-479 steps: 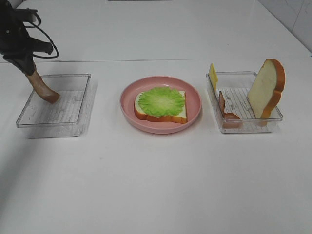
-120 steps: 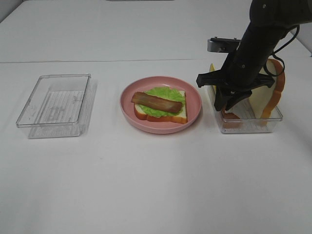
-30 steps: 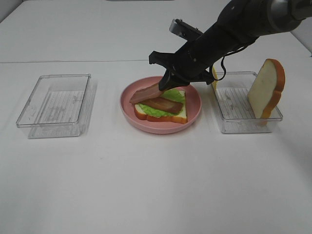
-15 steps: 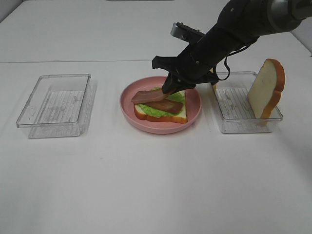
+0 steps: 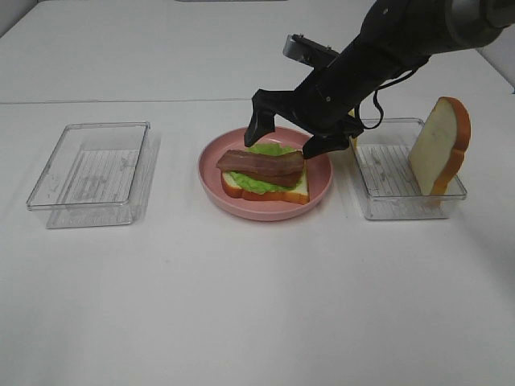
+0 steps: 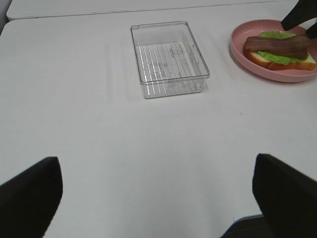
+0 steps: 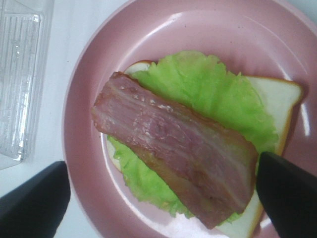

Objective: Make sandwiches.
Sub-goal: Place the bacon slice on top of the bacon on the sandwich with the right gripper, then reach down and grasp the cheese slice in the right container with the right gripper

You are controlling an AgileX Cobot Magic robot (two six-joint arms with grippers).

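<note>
The sandwich stack sits on a pink plate (image 5: 209,173): a white bread slice (image 5: 238,191), a green lettuce leaf (image 5: 272,149) and two brown bacon strips (image 5: 261,164) lying one over the other. My right gripper (image 5: 287,135) hangs open just above the stack, one finger on each side of the bacon (image 7: 173,148), touching nothing. A second bread slice (image 5: 438,145) stands upright in the clear right container (image 5: 402,197). The yellow cheese is hidden behind my right arm. My left gripper (image 6: 158,196) is open and empty, high over bare table, out of the exterior high view.
An empty clear container (image 5: 88,173) stands at the left of the plate and also shows in the left wrist view (image 6: 168,59). The white table has a seam line across the back.
The right gripper has let go of the second bacon strip, which now lies flat on the first strip. Its jaws have opened wide and lifted slightly.
</note>
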